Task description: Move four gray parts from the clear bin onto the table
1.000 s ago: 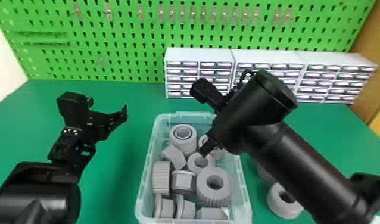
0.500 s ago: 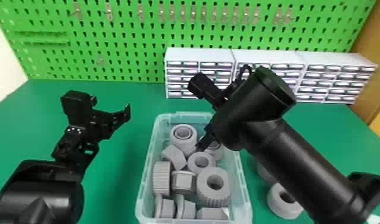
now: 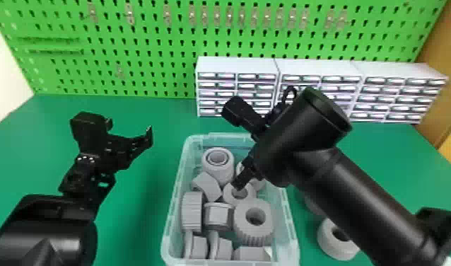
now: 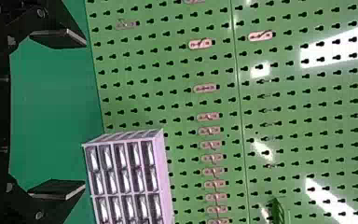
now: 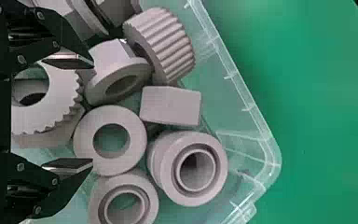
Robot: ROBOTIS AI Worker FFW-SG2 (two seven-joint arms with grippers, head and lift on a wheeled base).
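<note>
The clear bin (image 3: pixel 292 226) holds several gray parts, some ringed, some ribbed. My right gripper (image 3: pixel 239 179) is low over it, one finger above a plain gray ring (image 3: pixel 228 195). In the right wrist view the open gripper (image 5: pixel 91 113) has its fingers apart, with the plain ring (image 5: pixel 137 140) and a toothed gray part (image 5: pixel 58 109) between and beneath them. A gray part (image 3: pixel 332 249) rests on the table right of the bin, another (image 3: pixel 312 207) partly behind my right arm. Left of the bin, my left gripper (image 3: pixel 130 129) hangs open and empty over the table; its own wrist view shows the gripper (image 4: pixel 84 114) too.
White drawer units (image 3: pixel 237 63) line the table's back edge, before a green pegboard (image 3: pixel 157 39). Bare green table (image 3: pixel 136 212) lies between my left arm and the bin. My right forearm crosses above the bin's right wall and the table there.
Over the bin, my right gripper has shifted slightly left from above the ring's right side. The left gripper has stayed in place and remains open.
</note>
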